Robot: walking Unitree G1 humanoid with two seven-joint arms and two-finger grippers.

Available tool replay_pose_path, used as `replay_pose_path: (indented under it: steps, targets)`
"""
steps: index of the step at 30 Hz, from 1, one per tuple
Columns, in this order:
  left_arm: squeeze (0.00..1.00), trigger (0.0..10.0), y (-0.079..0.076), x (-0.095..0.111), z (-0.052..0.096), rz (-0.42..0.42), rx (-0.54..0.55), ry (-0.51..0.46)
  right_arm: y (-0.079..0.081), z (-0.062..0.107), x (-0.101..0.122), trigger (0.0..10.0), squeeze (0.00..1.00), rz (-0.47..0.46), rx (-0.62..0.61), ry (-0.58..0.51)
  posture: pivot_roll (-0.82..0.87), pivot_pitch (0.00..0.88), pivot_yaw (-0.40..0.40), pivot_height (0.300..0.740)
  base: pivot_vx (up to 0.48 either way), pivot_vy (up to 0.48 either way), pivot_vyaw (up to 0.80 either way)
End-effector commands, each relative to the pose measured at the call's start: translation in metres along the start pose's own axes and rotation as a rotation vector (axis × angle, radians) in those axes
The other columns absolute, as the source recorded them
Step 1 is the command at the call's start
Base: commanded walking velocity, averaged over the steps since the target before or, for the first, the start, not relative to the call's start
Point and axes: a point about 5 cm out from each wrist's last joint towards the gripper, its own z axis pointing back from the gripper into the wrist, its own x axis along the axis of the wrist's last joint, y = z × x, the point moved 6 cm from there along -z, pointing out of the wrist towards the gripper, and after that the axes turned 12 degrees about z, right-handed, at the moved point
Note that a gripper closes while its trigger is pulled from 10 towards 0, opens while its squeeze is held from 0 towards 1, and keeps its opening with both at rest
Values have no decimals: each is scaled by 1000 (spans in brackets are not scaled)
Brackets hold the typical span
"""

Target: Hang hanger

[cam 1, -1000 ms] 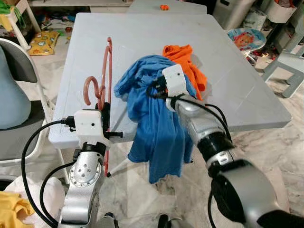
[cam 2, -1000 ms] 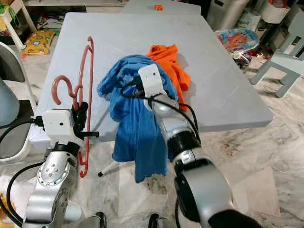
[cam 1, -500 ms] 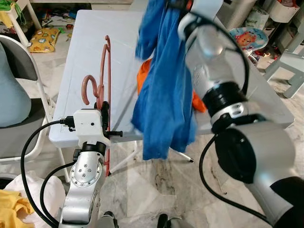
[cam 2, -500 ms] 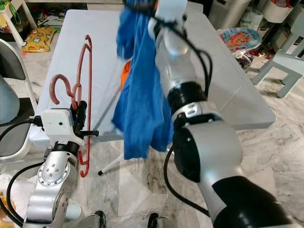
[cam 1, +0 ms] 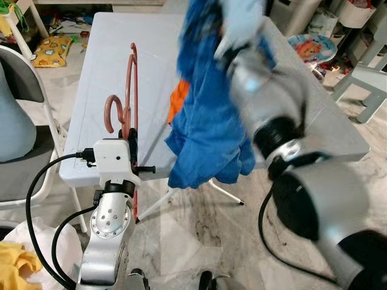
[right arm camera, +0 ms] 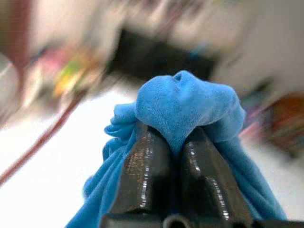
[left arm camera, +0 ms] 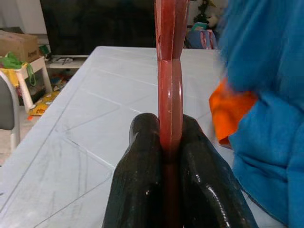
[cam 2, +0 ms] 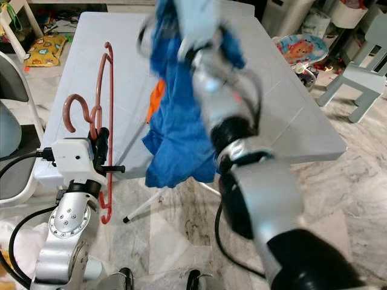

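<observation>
Currently left gripper (left arm camera: 166, 156) jaws clamped on red hanger (cam 1: 129, 90), held upright for dressing; right gripper (right arm camera: 164, 152) jaws pinch blue shirt (cam 1: 208, 115), lifted off table (cam 1: 115, 54).

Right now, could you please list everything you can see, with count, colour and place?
hanger: one, reddish-pink, upright over the table's left edge, in the left gripper.
blue garment: one, hanging above the table from the right gripper.
orange garment: one, on the table behind the blue one.
table: one, pale grey, ahead.
yellow cloth: one, floor, lower left.
left gripper: black fingers shut on the hanger.
right gripper: shut on the blue garment.
</observation>
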Motion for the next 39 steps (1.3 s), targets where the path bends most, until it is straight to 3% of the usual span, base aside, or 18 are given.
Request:
replay_pose_path:
  steps: [1,4,7,9,10,13,20,26,32,36,39]
  targets:
    - [0,10000,10,-34,7,-17,39,135,10,2,-11,10000,1000,24,91,48,176,187,-128,740,0,0,0]
    - [0,10000,9,-35,6,-14,33,137,26,13,-37,10000,1000,50,191,123,174,186,-126,740,0,0,0]
    - [0,10000,8,-35,6,-12,30,138,29,19,-49,10000,1000,51,227,155,172,185,-123,740,0,0,0]
    - [0,10000,8,-35,5,-12,27,138,26,24,-57,10000,1000,53,240,178,171,184,-121,740,0,0,0]
    - [0,10000,8,-35,5,-10,22,139,9,31,-68,10000,1000,45,221,199,162,183,-119,740,0,0,0]
    - [0,10000,7,-36,6,-9,20,143,-6,35,-69,10000,1000,46,188,188,153,182,-119,740,0,0,0]
    - [0,10000,4,-38,6,-12,8,149,-14,41,-65,10000,1000,56,210,146,143,183,-109,740,0,0,0]
    - [0,10000,3,-36,4,-21,-4,143,-33,58,-82,10000,1000,19,208,191,144,184,-104,740,0,0,0]
    - [0,10000,6,-37,4,-25,-1,147,-40,72,-88,10000,1000,-31,229,194,144,182,-103,740,0,0,0]
    - [0,10000,4,-37,4,-19,-4,149,-38,81,-97,10000,1000,3,273,247,147,182,-104,740,0,0,0]
    - [0,10000,-3,-34,1,-26,-28,135,-47,83,-97,10000,1000,38,267,271,140,177,-102,740,0,0,0]
